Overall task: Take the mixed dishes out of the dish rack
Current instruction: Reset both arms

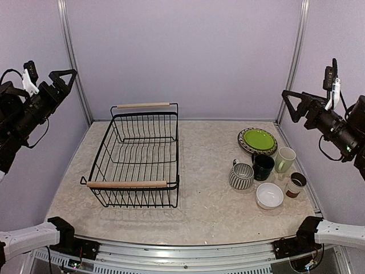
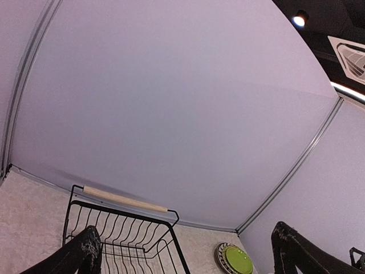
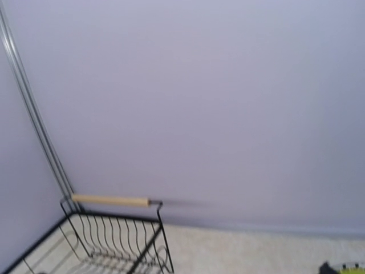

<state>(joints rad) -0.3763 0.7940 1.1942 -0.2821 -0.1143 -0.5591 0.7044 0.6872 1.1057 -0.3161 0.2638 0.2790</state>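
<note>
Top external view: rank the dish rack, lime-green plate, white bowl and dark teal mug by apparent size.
1. dish rack
2. lime-green plate
3. white bowl and dark teal mug: too alike to rank

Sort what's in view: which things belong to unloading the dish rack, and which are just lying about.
Job: black wire dish rack with wooden handles, empty; lime-green plate on black-and-white striped plate; dark teal mug; pale green mug; striped mug; small white cup; white bowl.
Just there: marbled tabletop; lilac walls.
</note>
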